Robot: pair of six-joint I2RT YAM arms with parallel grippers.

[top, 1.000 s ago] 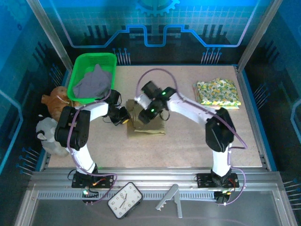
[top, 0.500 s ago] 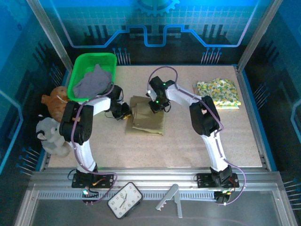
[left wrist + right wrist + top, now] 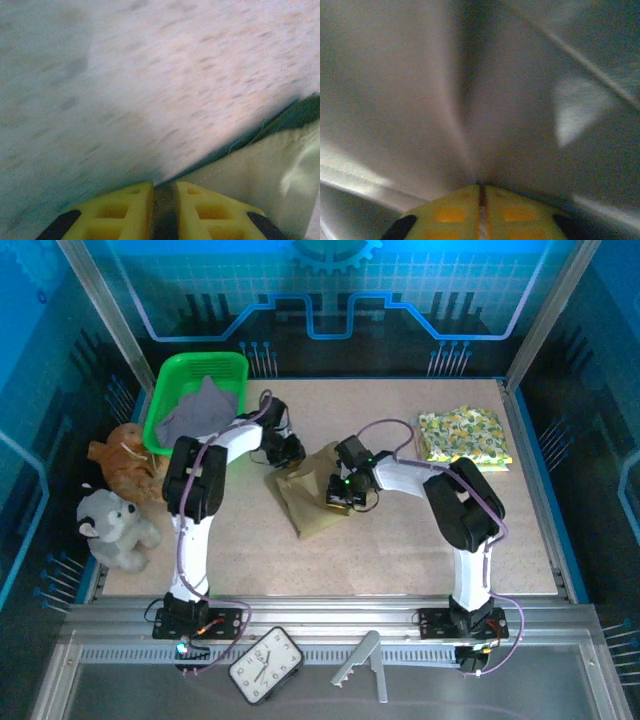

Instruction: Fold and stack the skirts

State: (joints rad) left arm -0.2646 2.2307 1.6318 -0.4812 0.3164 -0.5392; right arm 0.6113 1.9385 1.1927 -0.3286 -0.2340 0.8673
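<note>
Right claw [image 3: 480, 187] pinched shut on olive skirt [image 3: 305, 504] fold; left claw [image 3: 164, 185] at skirt's far edge, grip unclear

Green basket [image 3: 205, 359] at the table's [image 3: 400, 540] far-left corner. Brown plush toy [image 3: 122, 462] at the left edge, just beside the basket's near side. Grey-white plush toy [image 3: 112, 530] nearer along the same edge. Clock [image 3: 266, 665] and grey metal bracket [image 3: 362, 662] lie past the near edge, side by side, apart.

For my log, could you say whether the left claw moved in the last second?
Yes: the left claw moved rearward, level with the near rim of the green basket.
</note>
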